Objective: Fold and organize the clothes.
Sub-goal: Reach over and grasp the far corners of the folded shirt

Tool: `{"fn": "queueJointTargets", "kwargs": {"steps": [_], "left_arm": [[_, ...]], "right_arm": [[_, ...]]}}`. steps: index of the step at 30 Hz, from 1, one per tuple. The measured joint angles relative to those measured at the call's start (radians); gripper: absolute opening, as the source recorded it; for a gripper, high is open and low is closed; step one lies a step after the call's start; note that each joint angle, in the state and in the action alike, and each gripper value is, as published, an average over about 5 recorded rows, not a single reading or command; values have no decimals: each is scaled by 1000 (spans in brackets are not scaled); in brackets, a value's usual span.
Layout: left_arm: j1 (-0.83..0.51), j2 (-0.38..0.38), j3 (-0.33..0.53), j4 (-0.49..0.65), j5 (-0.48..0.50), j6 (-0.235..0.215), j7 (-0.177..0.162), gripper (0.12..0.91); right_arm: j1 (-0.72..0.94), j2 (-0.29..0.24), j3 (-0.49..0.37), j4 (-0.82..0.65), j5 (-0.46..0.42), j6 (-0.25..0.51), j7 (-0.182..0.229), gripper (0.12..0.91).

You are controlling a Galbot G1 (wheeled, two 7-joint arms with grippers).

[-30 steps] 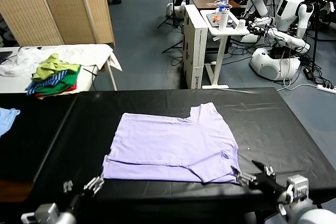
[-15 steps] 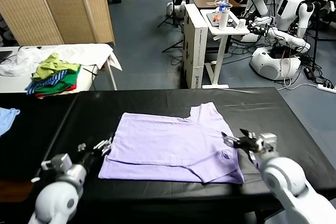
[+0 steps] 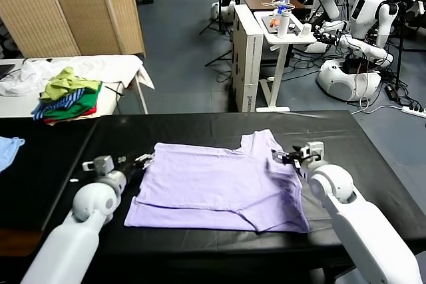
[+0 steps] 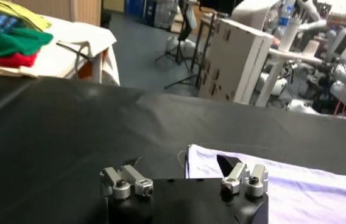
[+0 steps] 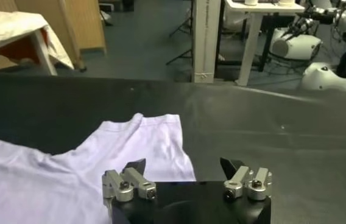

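Where the black desk (image 3: 200, 128) carries the lavender T-shirt (image 3: 219, 184), left claw (image 3: 148, 159) and right claw (image 3: 283, 157) flank it, both released. Beyond them: garment heap (image 3: 66, 94), folding screen (image 3: 73, 8), parked robots (image 3: 363, 24).

— What's the garment like?
— A pale lavender short-sleeved T-shirt (image 3: 219, 187) of thin fabric, plain on the side that shows.
— How does it lie?
— Spread flat on the black desk (image 3: 346, 144), lengthwise across it. The near edge is folded over in a narrow band, and one sleeve sticks out at the far side, toward the right
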Motion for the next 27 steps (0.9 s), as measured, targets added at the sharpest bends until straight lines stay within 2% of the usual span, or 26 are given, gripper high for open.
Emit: {"fn": "queueJointTargets", "kwargs": {"steps": [13,20,24,27], "left_arm": [[-128,-2,104,97,18,30,4,907],[-141,0,121,118,16,56,4,884],[-144,-1,126,118,2,61,8,845],[-145,-2,131,117,-1,63,15,780]], "right_arm": [[35,38,0,-72,0,-2,-10,899],[36,50,-3,-90,-3,-5,-13,808],[35,55,-3,-99,-9,-3,-18,756],[34,57,-2,-102,-12,-3,-22,708]]}}
